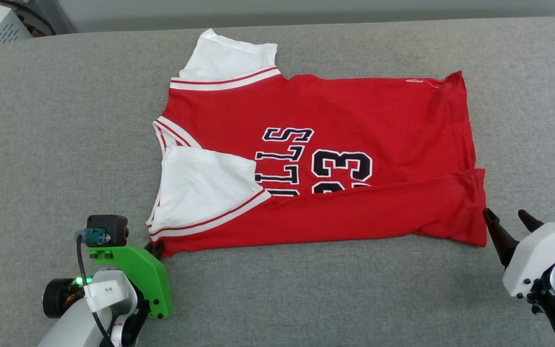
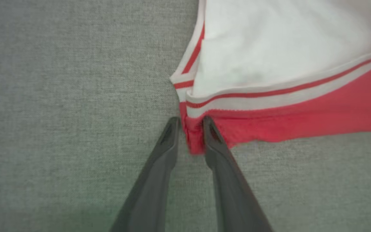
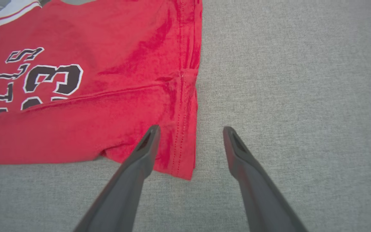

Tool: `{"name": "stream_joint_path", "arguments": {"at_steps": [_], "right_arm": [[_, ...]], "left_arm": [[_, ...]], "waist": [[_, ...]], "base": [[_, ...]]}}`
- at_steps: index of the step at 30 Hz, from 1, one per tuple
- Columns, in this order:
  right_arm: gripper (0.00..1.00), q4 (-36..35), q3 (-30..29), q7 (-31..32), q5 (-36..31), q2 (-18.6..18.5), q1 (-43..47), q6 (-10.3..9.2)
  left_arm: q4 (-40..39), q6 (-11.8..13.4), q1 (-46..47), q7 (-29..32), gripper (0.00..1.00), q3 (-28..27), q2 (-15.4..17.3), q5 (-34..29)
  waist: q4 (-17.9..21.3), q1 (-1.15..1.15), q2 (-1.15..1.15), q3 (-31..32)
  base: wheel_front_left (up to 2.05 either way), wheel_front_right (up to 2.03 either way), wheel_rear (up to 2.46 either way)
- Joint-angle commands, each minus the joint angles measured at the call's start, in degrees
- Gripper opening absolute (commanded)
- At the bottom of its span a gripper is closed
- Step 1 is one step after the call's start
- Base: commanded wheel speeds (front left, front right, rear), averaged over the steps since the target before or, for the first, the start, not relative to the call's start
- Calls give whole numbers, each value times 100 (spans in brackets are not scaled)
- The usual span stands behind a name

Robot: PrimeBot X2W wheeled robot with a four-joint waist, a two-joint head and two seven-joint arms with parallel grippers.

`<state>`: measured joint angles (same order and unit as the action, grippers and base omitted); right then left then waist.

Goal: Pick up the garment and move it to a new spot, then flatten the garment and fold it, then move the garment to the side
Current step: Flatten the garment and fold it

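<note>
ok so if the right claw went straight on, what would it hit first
probably the hem corner of the shirt, lying between the fingers of the right claw; height is unclear, so it may touch the grey cover instead

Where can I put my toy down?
Bare grey fabric tabletop left of the red, white-sleeved jersey T-shirt, right of its hem, in front between the grippers. Crowded at its near corners: left gripper pinches one, right gripper sits by the other.
</note>
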<state>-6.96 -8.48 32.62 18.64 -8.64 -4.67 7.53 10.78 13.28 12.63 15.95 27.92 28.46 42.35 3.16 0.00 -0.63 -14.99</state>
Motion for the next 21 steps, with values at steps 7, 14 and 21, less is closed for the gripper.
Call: {"name": "stream_joint_path", "arguments": {"at_steps": [7,14,21], "right_arm": [[100,318,-52,73,-123,6,125,-4],[100,884,-282,-8,-296,67,46,-4],[100,1362,-448,-8,-487,188,-175,-4]], "left_arm": [[-248,-48,-69,-242,0,11,-50,14],[-1088,85,-121,-234,0,-8,144,-125],[-1687,243,-180,-129,0,30,243,-226]], "waist": [[-249,0,63,244],[-473,0,63,268],[-567,0,63,164]], "base": [[0,0,0],[0,0,0],[0,0,0]]}}
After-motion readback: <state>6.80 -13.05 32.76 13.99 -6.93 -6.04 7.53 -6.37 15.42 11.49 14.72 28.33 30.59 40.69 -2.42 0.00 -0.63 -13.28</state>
